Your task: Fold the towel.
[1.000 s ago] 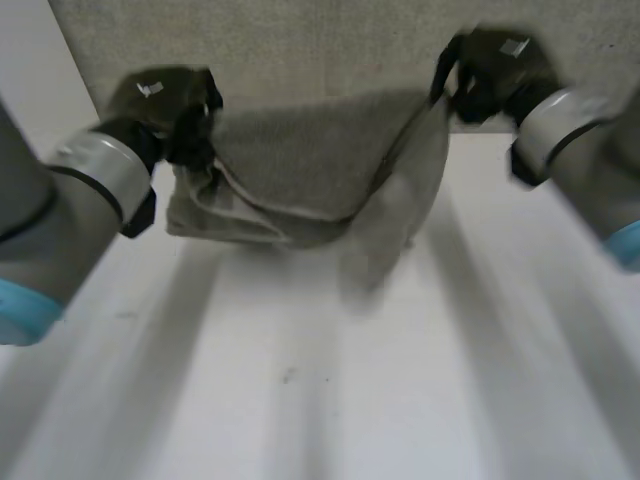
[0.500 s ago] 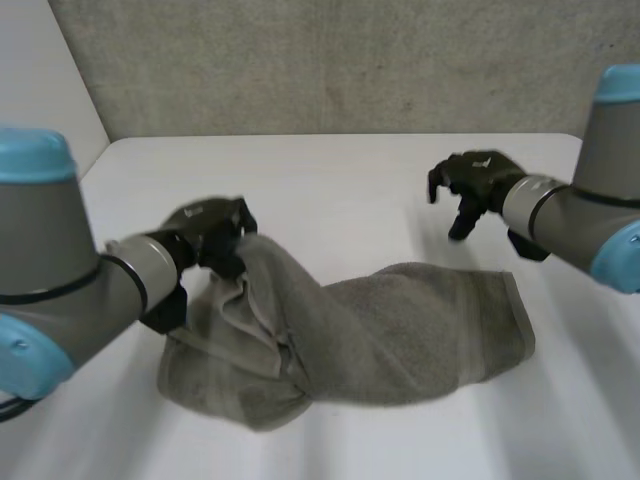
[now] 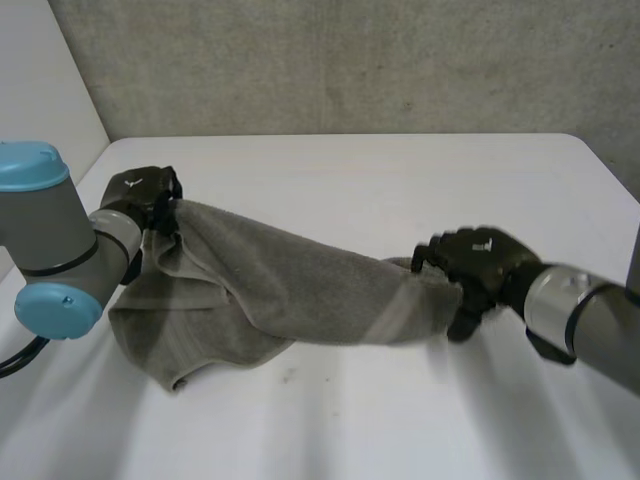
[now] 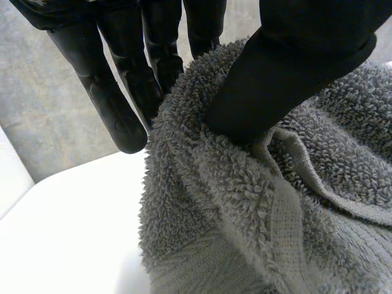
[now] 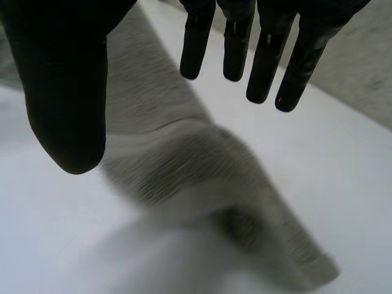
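While the left robot hand (image 3: 140, 195) pinches 1 end of the towel (image 3: 290, 290), the right robot hand (image 3: 472, 265) is poised, released, at the other; the towel lies rumpled on the surface (image 3: 350, 185), no fold formed.

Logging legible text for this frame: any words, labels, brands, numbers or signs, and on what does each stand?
No readable text anywhere.
On the left hand: a small pale mark on its back, too small to read.
On the right hand: a similar pale mark, too small to read.
On the towel and the table: no print or label visible.
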Robot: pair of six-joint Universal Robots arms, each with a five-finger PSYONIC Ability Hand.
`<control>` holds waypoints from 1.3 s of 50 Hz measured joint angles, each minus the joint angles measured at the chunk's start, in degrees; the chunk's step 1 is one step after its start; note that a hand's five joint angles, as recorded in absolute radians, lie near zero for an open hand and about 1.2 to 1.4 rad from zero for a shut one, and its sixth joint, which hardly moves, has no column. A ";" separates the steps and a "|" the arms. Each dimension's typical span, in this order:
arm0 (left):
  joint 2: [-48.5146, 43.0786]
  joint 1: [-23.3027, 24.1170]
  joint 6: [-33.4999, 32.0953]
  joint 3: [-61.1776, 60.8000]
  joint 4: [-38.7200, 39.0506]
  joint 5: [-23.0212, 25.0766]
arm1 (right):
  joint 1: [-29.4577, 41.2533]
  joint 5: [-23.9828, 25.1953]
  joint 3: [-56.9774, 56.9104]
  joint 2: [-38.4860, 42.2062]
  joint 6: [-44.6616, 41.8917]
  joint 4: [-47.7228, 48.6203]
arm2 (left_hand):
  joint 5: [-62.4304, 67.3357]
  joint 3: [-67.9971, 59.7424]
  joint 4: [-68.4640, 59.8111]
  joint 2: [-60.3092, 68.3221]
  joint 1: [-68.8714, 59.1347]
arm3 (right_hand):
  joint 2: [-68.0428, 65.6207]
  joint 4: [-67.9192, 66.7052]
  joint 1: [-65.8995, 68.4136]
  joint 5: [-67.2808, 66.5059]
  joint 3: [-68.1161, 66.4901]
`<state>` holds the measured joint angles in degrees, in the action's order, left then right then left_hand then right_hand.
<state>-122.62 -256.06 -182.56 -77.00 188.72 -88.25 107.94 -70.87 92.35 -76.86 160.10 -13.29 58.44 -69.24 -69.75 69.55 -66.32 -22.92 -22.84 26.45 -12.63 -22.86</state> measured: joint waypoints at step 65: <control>19.52 -0.14 -0.13 -23.31 0.26 4.16 | 12.59 -10.93 1.25 19.44 1.69 32.44 | -55.36 56.20 56.80 -56.70 53.33 | -44.84 -45.06 51.07 -44.63 -45.06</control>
<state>-103.10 -256.20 -182.69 -100.32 188.98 -84.09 120.53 -81.80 93.60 -57.42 161.79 19.16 3.08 -13.04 -12.95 12.85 -12.99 -67.76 -67.91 77.52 -57.26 -67.92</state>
